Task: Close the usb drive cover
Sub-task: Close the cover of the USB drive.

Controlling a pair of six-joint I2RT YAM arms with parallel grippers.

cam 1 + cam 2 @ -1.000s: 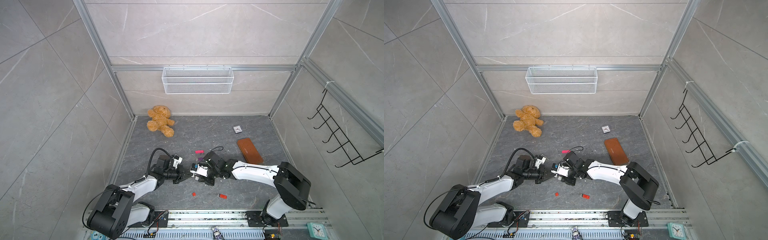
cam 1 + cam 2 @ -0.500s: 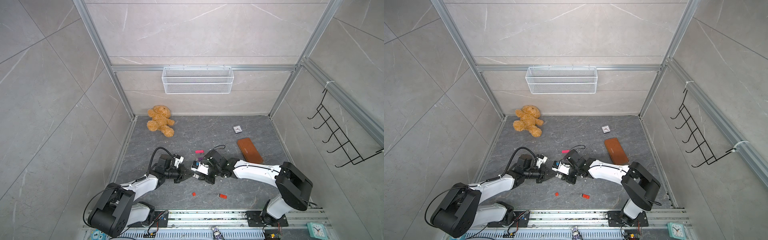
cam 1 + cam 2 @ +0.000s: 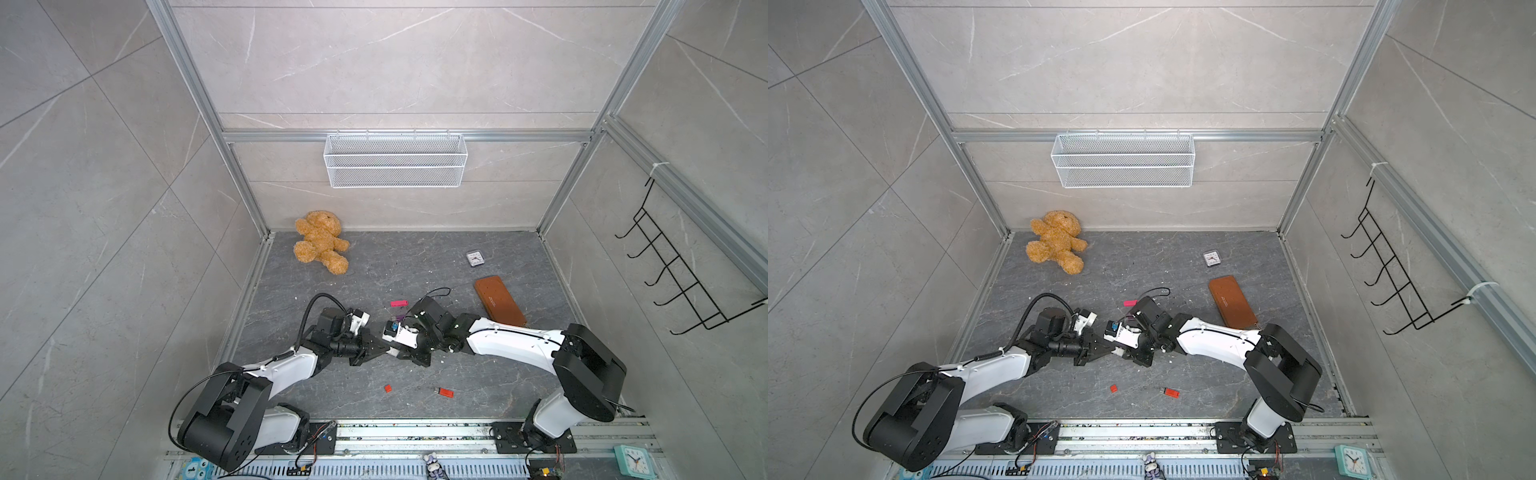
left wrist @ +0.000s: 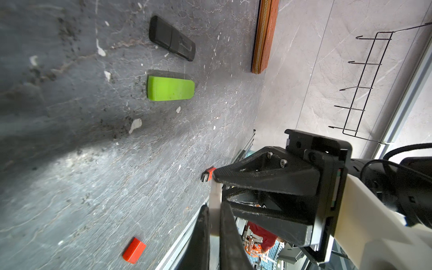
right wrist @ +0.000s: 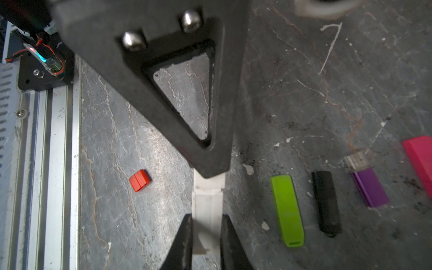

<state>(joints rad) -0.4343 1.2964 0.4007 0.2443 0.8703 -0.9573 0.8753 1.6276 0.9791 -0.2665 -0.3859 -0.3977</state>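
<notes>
Narrow jaws: left gripper [image 4: 213, 208] and right gripper [image 5: 207, 218] each clamp one end of white drive [image 5: 207, 201]; ends hidden under fingers [image 5: 182, 245], seam blurry; red cap [image 5: 139, 180] lies near drive, apart.

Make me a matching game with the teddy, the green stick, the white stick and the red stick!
Things:
1. teddy bear
2. green stick
3. white stick
4. red stick

Places or states:
a. plug bare
b. beside a black stick
c. near the back wall
d. gripped by the left pincer and the right pincer

Pairs: 1-c, 2-b, 3-d, 4-a
</notes>
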